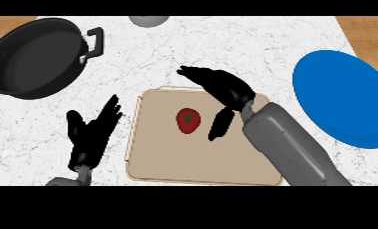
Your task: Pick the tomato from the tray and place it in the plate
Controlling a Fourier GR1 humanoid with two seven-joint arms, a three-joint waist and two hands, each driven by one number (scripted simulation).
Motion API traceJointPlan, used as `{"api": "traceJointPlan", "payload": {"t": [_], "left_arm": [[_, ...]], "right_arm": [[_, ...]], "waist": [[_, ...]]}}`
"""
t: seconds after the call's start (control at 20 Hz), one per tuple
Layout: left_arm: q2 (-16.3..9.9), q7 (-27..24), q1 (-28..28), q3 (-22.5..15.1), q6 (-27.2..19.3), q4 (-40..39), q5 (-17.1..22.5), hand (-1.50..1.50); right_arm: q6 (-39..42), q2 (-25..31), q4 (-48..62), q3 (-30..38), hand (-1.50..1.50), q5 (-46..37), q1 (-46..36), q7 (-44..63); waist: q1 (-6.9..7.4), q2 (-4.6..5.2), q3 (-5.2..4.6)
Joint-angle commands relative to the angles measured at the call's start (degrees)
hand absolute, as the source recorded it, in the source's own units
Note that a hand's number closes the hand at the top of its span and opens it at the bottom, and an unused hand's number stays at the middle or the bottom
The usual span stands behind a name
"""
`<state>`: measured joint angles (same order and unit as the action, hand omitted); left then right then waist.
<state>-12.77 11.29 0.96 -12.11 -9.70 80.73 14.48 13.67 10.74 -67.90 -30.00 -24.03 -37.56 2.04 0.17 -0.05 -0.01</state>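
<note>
A small red tomato (188, 120) with a green stem lies near the middle of the tan tray (159, 160). My right hand (225, 90) hovers over the tray just right of and beyond the tomato, open, fingers stretched to the upper left and thumb pointing down beside the fruit without touching it. The blue plate (338, 95) sits at the right edge of the counter. My left hand (92, 133) rests open at the lower left, fingers up, beside the tray's left edge.
A black pan (37, 55) with a side handle stands at the upper left. A grey round object (149, 20) shows at the top edge. White marble counter lies between the tray and the plate.
</note>
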Motion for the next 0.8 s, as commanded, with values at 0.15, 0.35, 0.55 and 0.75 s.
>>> {"api": "traceJointPlan", "payload": {"t": [0.15, 0.35, 0.55, 0.75], "left_arm": [[1.25, -0.59, -0.6, 2.31, 2.33, -1.98, -1.22, 0.0], [3.89, 1.67, -2.95, -0.29, -0.87, 3.75, -4.77, 0.0], [1.01, -1.36, -2.77, 3.44, 4.15, 0.99, -1.85, 0.0], [1.73, -0.93, 2.01, 6.47, 5.16, -4.12, -1.93, 0.0]], "right_arm": [[4.16, -5.03, -4.46, 2.27, -1.5, -4.34, 3.83, 4.27], [5.07, -4.85, -4.19, 4.11, -1.5, -8.3, 4.92, 2.05], [-2.24, -7.26, 4.02, 0.55, -1.5, -15.84, 4.96, 0.34], [-1.21, -7.72, 2.75, 2.07, -1.5, -18.57, 6.92, 0.58]], "waist": [[-0.05, 0.0, 0.0], [0.04, 0.0, 0.01], [0.34, 0.1, 0.01], [-0.1, 0.08, 0.0]]}}
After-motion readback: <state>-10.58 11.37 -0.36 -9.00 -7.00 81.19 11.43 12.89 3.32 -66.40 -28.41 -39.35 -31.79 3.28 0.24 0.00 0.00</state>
